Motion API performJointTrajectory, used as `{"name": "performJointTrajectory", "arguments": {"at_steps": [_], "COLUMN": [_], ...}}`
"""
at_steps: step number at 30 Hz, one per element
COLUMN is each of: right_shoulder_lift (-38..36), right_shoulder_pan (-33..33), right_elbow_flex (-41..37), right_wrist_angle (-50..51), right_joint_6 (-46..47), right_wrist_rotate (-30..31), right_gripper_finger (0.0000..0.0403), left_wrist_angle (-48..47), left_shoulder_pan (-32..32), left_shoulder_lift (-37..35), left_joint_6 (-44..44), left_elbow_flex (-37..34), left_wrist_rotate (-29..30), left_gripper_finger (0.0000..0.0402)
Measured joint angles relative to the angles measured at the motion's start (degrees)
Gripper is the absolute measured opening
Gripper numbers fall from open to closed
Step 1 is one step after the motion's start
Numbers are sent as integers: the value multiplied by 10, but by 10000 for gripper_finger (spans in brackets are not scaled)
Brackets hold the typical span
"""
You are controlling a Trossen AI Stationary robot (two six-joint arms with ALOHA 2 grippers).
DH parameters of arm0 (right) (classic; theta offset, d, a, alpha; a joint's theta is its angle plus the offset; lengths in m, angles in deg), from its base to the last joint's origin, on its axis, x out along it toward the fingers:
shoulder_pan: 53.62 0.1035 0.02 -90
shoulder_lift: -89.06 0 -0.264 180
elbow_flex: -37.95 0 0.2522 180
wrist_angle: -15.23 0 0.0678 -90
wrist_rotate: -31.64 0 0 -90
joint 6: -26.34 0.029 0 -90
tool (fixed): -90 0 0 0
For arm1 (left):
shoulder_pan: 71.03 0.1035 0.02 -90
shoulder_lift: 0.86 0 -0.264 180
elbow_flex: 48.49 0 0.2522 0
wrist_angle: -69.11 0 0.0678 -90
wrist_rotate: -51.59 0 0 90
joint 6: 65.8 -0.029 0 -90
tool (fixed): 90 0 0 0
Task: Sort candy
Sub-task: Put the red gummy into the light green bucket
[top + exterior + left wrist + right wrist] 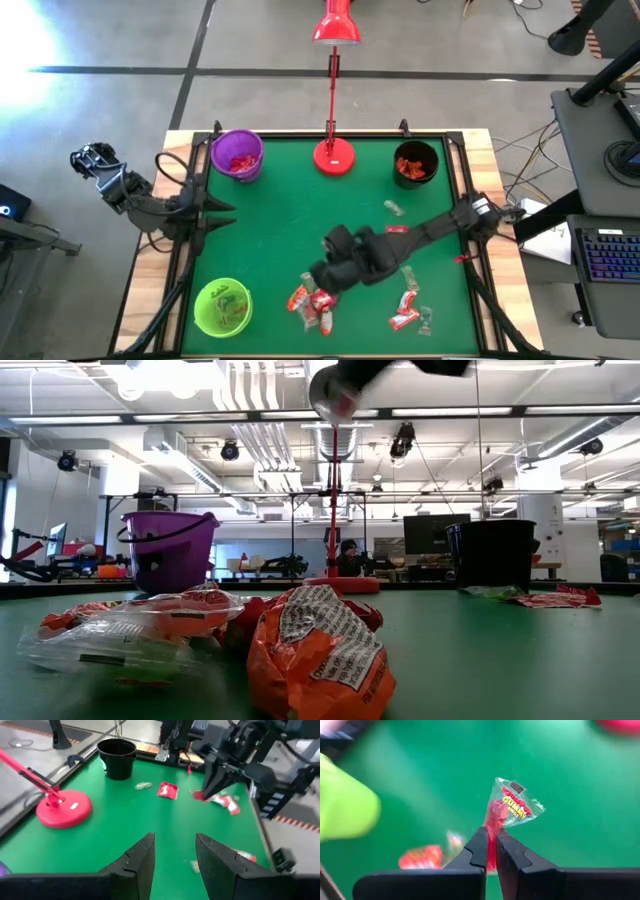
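Note:
My right gripper [491, 840] hangs over the middle of the green table [280, 215] and is shut on one candy [509, 809], a clear packet with a red sweet inside. More candy [312, 303] lies in a loose pile by the near edge, with stray pieces [405, 310] to the right and two more [396, 218] farther back. My left gripper [174, 865] waits open at the table's left edge [205, 205], with nothing between its fingers. My right gripper pinches the packet's red end [492, 826] between its two fingers, slanting down from the right. The printed clear part of the packet sticks out beyond the fingertips. The candy [200, 796] is lifted clear of the table.
A purple cup [237, 155] stands at the far left, a black cup [415, 162] at the far right and a green cup [222, 307] at the near left. The red lamp base [334, 156] sits at the far middle.

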State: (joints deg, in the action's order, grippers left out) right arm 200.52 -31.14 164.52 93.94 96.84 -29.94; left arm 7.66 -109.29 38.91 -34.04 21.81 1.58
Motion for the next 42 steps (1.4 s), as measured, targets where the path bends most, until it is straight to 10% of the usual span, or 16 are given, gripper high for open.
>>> {"name": "performJointTrajectory", "arguments": {"at_steps": [9,42], "right_shoulder_lift": [0,0], "right_shoulder_pan": [-63,-103], "right_elbow_flex": [50,49], "right_wrist_angle": [-194,-441], "right_joint_6": [-307,-511], "right_wrist_rotate": [-48,-168], "right_gripper_finger": [12,12], "left_wrist_angle": [61,200], "left_shoulder_pan": [0,41], "left_shoulder_lift": [3,91], "left_joint_6": [41,123], "left_elbow_flex": [0,0], "left_wrist_rotate": [-67,-49], "left_gripper_finger": [124,134]}}
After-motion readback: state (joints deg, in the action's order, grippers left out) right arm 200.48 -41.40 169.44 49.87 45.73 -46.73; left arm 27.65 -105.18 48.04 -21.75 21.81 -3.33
